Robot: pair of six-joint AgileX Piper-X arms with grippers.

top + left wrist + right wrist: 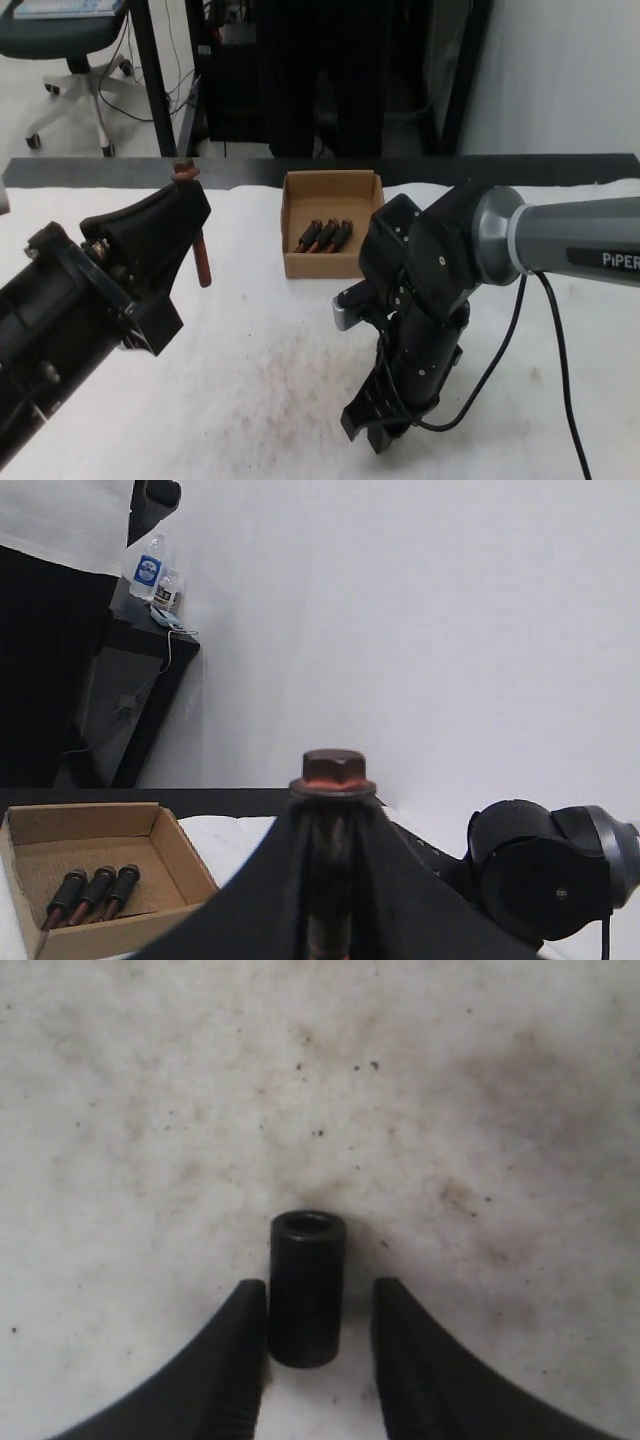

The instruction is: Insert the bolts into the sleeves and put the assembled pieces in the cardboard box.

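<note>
L gripper (335, 825), at left, was clamped on an upright bolt (332, 770). R gripper (318, 1305), near and right of centre, had its fingers apart around a sleeve (307, 1260) on the cloth (250, 340), one finger maybe touching it. Cardboard box (292, 215), far centre, held 3 assembled pcs (325, 236).

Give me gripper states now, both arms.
Left gripper: shut on a bolt, held upright.
Right gripper: open, straddling the black sleeve, not clamped on it.
</note>
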